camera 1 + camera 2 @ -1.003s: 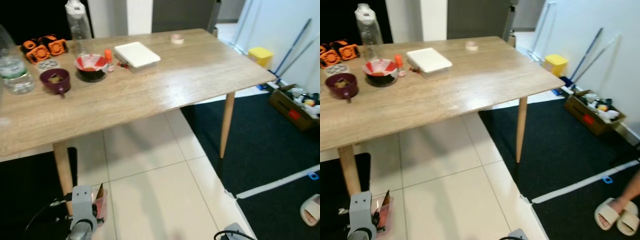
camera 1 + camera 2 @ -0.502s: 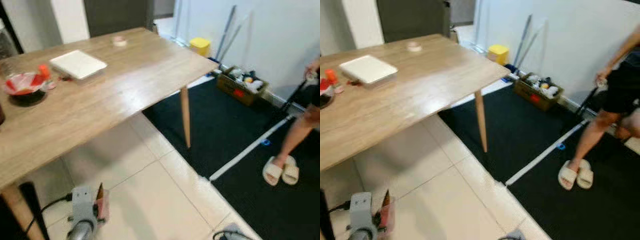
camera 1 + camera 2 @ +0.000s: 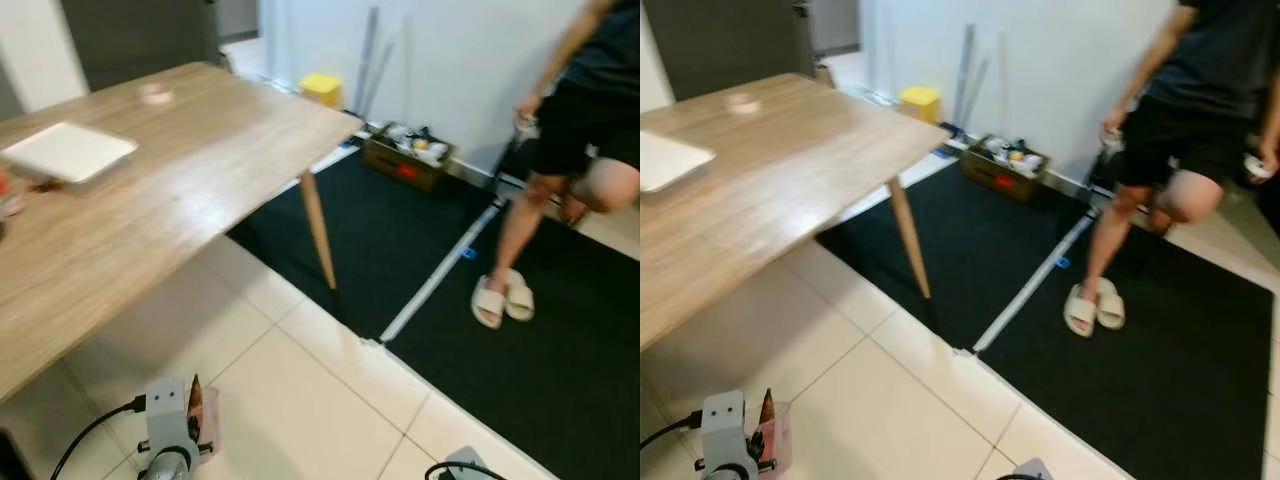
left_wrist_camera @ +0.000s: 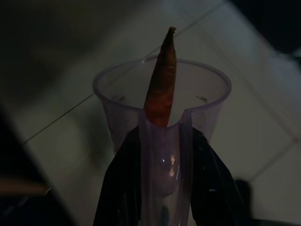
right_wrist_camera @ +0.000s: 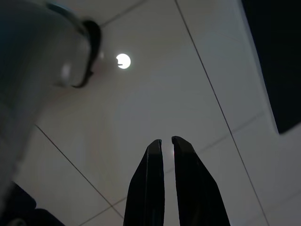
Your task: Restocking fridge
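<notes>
From head height, the desk, tiled floor and black carpet are overlooked obliquely by both eye views, slightly offset. The floor is faced closely by each wrist view, along the left claw and right claw.

Silver left arm with black cable; black-fingered right pincer.

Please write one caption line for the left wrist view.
Left gripper holds a clear plastic cup with a carrot above the tiled floor.
</notes>
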`<state>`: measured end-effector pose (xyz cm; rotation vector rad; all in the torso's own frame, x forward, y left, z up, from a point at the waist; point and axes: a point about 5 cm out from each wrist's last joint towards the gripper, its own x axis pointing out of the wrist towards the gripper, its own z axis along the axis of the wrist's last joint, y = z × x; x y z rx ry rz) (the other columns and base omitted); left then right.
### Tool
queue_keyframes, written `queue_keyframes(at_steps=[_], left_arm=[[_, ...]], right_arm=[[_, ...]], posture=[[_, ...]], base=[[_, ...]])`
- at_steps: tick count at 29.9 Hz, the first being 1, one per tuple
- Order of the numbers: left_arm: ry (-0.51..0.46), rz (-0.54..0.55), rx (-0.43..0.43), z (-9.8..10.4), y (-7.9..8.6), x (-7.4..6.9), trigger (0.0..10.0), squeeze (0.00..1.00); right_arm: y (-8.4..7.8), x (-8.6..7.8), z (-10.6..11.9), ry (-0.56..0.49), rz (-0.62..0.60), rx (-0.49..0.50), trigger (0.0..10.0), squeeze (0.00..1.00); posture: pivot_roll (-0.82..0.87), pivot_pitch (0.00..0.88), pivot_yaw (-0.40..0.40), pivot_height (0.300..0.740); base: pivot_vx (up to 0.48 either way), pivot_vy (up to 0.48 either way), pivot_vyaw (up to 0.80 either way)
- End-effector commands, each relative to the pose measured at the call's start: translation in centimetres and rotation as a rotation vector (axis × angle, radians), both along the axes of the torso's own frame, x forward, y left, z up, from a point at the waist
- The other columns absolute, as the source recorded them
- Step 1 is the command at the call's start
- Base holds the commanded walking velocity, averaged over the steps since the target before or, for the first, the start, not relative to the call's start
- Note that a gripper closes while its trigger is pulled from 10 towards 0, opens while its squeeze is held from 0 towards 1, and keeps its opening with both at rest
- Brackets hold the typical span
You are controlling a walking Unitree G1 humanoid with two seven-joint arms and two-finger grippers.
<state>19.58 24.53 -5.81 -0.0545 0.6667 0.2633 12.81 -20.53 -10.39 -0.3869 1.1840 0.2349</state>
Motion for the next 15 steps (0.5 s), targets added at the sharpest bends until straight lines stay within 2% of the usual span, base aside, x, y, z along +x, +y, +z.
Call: queue_keyframes(at_steps=[1, 15], left_arm=[[0.003, -0.003, 0.0, -0.16, -0.16, -0.25, 10.0, 0.0], [0.011, 0.004, -0.016, -0.27, -0.24, -0.34, 10.0, 0.0]], right_arm=[[-0.18, -0.06, 0.01, 0.004, 0.002, -0.006, 10.0, 0.0], [-0.19, -0.08, 0.0, 0.007, 0.003, -0.008, 10.0, 0.0]], posture=[[0.09, 0.005, -0.073, 0.74], [0.09, 0.004, -0.076, 0.74]], base=[[0.0, 0.0, -0.78], [0.0, 0.0, -0.78]])
